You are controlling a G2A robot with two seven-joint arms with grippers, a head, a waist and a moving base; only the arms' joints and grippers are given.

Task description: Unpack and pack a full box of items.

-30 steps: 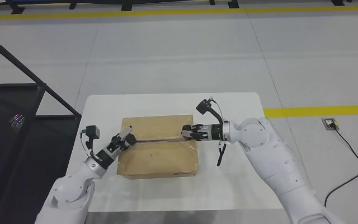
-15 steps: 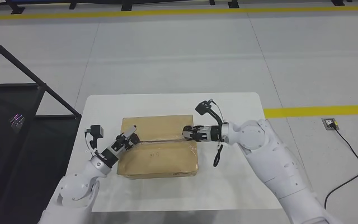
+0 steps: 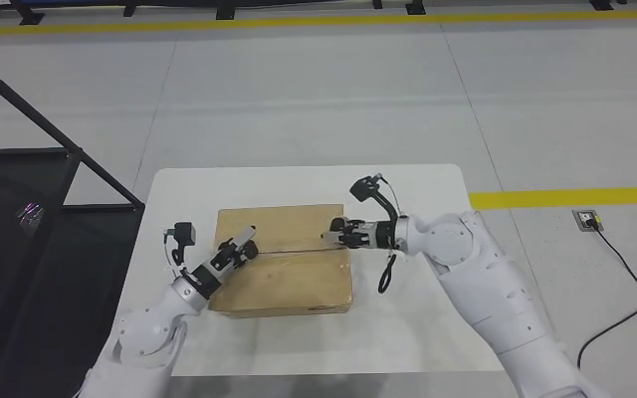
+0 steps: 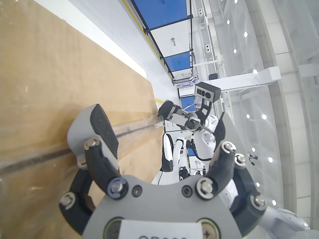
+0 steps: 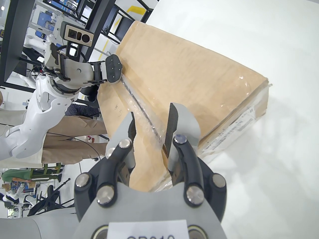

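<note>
A closed brown cardboard box [image 3: 284, 261] lies in the middle of the white table [image 3: 418, 298], its flaps sealed with clear tape along the centre seam [image 3: 289, 251]. My left gripper [image 3: 242, 249] hovers open over the seam's left end; in the left wrist view its fingers [image 4: 103, 128] spread wide above the box [image 4: 49, 75]. My right gripper [image 3: 333, 236] is at the seam's right end. In the right wrist view it [image 5: 152, 123] stands open, fingers on either side of the taped seam [image 5: 142, 110] at the box [image 5: 187, 80] edge. The left gripper [image 5: 113, 69] shows at the seam's far end.
A black metal frame [image 3: 60, 169] stands off the table's left side. A thin black cable [image 3: 386, 271] hangs from the right arm over bare table [image 5: 249, 38] right of the box. There is free room in front of and behind the box.
My left gripper has slid rightwards along the box top toward the seam's middle. The right gripper has barely shifted at the seam's right end.
</note>
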